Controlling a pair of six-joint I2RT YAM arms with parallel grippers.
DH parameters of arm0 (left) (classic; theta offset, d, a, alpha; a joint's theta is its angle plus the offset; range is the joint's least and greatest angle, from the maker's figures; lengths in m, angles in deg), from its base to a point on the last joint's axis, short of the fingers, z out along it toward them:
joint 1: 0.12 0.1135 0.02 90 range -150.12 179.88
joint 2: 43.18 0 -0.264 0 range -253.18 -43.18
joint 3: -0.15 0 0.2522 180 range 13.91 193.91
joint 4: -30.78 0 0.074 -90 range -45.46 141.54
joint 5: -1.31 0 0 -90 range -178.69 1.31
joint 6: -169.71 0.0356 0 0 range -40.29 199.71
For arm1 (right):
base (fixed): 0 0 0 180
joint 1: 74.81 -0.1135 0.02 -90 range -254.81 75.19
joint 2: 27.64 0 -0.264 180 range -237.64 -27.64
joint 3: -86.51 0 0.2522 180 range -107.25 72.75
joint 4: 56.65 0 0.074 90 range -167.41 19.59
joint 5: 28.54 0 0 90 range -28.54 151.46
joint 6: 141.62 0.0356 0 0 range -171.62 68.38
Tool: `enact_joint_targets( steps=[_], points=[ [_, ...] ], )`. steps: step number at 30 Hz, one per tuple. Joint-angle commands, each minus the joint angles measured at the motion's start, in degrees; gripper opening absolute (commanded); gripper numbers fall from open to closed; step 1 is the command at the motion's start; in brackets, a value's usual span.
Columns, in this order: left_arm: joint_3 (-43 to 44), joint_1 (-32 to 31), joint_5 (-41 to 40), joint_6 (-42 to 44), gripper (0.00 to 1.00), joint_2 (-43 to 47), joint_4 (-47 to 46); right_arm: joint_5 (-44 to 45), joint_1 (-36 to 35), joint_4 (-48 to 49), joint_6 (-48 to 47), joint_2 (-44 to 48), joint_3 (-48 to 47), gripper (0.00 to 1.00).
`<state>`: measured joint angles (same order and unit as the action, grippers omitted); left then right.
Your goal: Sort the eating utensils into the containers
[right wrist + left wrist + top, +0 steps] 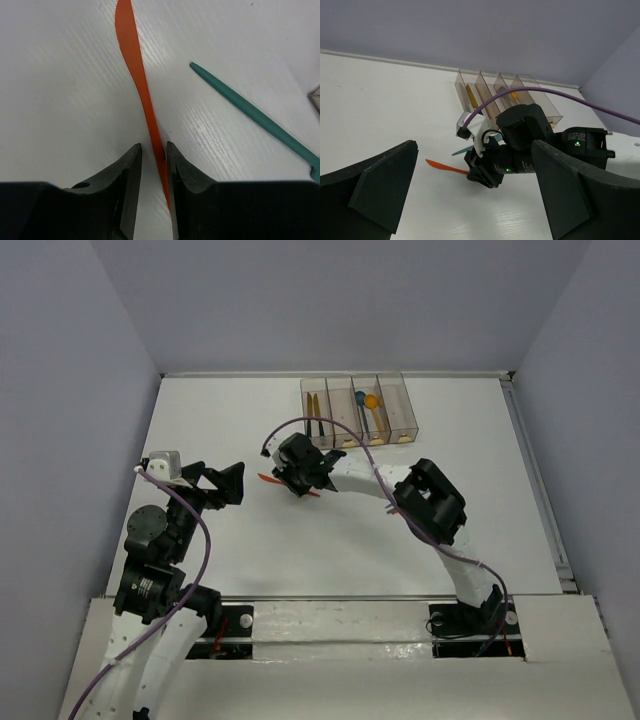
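Orange thin plastic knife lay flat on white table, handle between fingers of right gripper. Step seemed pick-up of knife. Jaws stood narrow, not yet clamped: handle touched one finger, slit remained at other. Next move probably needed full squeeze, lift, carry to row of clear plastic bins.

White table — pale lavender walls
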<state>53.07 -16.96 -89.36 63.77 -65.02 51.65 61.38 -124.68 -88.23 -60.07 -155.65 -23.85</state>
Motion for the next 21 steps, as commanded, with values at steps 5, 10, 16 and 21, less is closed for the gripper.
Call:
enact_joint_targets(
  steps=[5, 10, 16, 21],
  points=[
    [2.2, -0.2, 0.3, 0.4, 0.99, 0.7, -2.5, 5.7, -5.1, 2.5, 0.5, -1.5, 4.9, 0.15],
    [2.2, -0.2, 0.4, 0.4, 0.99, 0.6, -2.5, 2.2, -5.6, 4.1, 1.6, 1.1, 6.0, 0.01],
    [2.2, -0.2, 0.4, 0.4, 0.99, 0.5, -2.5, 3.1, -5.6, 8.6, 6.2, 8.3, 5.9, 0.00],
    [2.2, -0.7, 0.3, 0.4, 0.99, 0.4, -2.5, 5.7, -2.1, 10.9, 10.4, 13.2, 3.6, 0.00]
  ],
)
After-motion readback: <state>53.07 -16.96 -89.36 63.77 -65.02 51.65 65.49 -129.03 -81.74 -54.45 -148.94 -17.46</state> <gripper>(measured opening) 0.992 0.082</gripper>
